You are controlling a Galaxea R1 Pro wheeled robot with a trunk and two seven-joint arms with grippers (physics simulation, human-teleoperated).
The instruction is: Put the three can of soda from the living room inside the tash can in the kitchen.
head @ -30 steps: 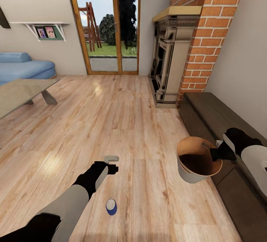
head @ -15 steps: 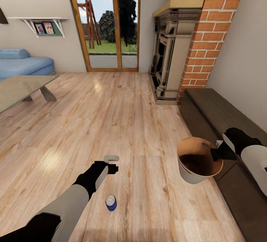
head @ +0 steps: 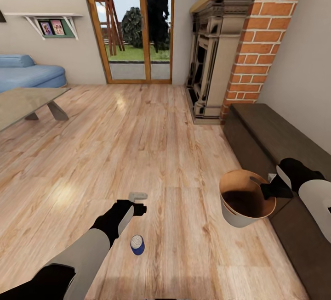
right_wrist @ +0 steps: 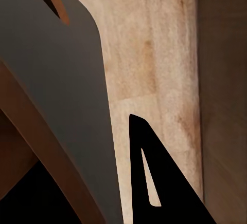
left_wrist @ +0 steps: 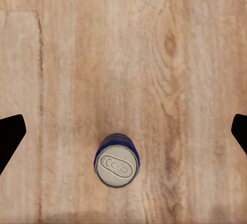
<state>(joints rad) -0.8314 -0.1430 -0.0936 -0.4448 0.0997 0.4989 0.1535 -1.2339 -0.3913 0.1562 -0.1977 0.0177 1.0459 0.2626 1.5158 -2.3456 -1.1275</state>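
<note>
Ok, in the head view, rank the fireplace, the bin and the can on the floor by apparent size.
1. Fireplace, largest, though farthest away.
2. Bin, held at its rim by the right tool.
3. Can, smallest, upright on the floor near the left tool.

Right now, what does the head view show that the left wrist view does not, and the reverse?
Head view: the trash can held at its rim by the right gripper, the left gripper, the blue sofa, the glass coffee table and the brick fireplace. Left wrist view: the stamped marking on the blue can's grey top, with the fingertips spread wide on either side. Both: the blue can upright on the wood floor.
</note>
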